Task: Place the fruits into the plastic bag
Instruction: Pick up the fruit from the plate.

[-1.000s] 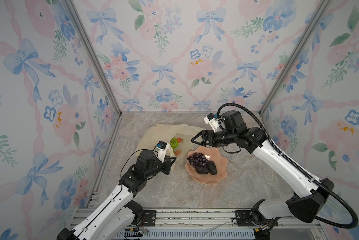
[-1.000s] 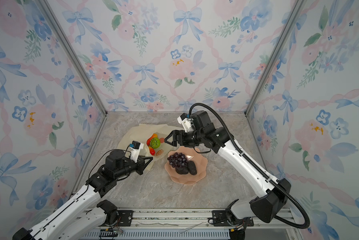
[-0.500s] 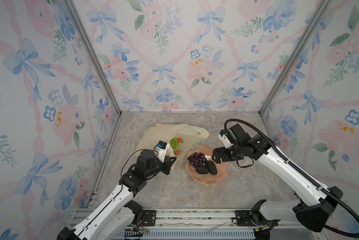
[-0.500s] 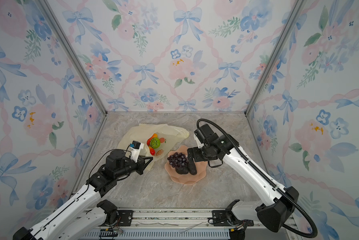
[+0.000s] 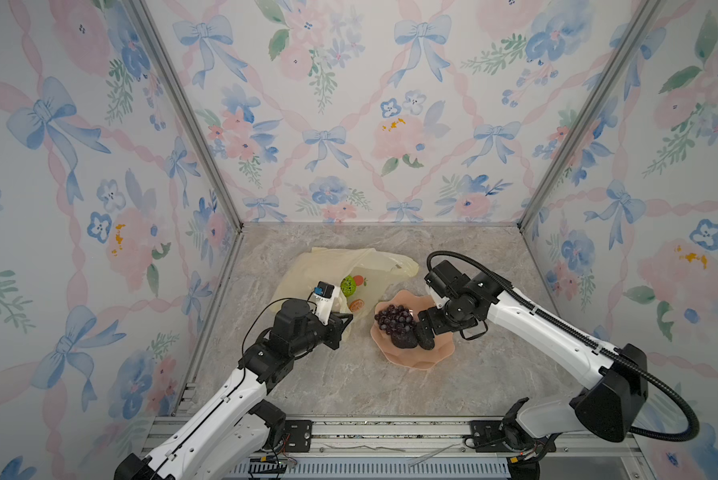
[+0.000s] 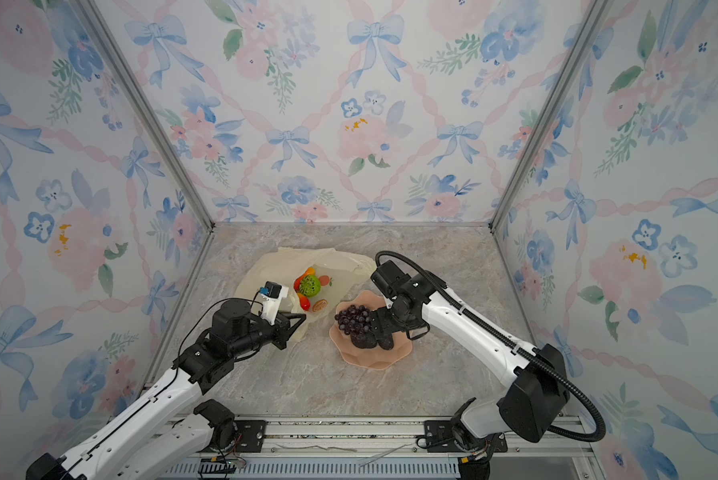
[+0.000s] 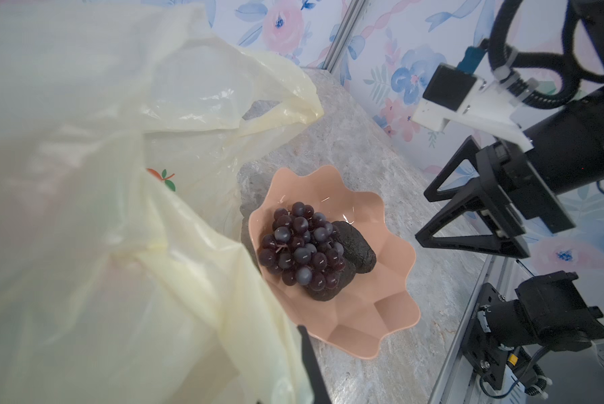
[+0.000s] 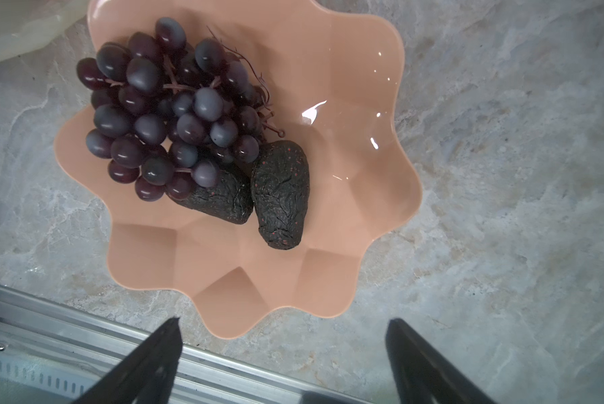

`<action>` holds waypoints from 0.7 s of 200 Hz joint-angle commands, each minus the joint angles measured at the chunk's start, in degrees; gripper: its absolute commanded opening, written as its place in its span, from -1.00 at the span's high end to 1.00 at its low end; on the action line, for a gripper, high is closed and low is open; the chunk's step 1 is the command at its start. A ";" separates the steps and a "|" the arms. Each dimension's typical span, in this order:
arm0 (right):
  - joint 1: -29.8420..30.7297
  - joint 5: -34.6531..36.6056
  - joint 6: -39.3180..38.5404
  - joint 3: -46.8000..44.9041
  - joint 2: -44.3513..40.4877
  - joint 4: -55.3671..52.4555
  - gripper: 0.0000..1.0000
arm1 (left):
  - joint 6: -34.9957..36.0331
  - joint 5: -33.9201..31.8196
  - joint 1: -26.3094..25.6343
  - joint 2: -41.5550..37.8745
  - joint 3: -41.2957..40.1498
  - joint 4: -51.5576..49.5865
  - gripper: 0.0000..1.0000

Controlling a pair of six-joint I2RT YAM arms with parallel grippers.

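Left gripper (image 5: 346,321): pinched together on plastic bag (image 5: 307,270) edge
Right gripper (image 8: 283,321): jaws apart over pink dish (image 8: 346,70) (grapes (image 8: 160,112), two avocados (image 8: 281,196) inside)

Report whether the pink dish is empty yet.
Not empty: the grape bunch and two dark avocados lie in the pink dish.

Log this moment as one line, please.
left gripper: shut on bag | right gripper: open, above dish | dish: grapes, two avocados | bag: green ball inside

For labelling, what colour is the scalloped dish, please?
Plain peach-pink dish; best in the right wrist view.
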 commanded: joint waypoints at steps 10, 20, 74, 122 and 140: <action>0.91 1.15 0.21 -2.04 2.23 2.31 -0.66 | 0.52 0.04 -0.34 0.14 -0.02 -0.31 1.00; 0.98 1.06 0.31 -2.46 2.92 3.02 -0.59 | 0.52 0.04 -0.35 0.09 -0.06 -0.28 1.00; 1.49 -0.12 0.88 -4.54 6.36 6.99 -0.42 | 0.52 0.04 -0.43 0.08 -0.02 -0.28 1.00; 1.46 0.30 1.17 -5.70 9.01 9.58 -0.30 | 0.52 -0.22 -0.43 -0.02 -0.15 -0.41 1.00; 1.39 0.62 1.10 -5.95 10.14 9.94 -0.27 | 0.52 -0.26 -0.53 -0.08 -0.19 -0.34 1.00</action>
